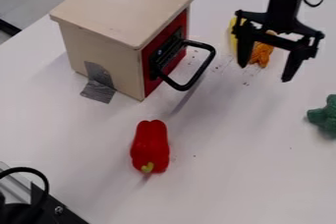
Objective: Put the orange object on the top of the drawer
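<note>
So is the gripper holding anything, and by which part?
Nothing is held: the gripper is open, and the orange object lies on the table.

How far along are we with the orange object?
Nothing looks done yet: the orange object appears to be on the table, not on the drawer unit. In hand: nothing; the gripper hangs open by it. Left: grasp, lift, place on top.

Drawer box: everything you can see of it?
The drawer box stands upright, upper left: pale beige body, possibly painted wood, flat top with rounded corners, red front with a black loop handle. The drawer looks shut. Grey tape runs from its side onto the white table.
</note>
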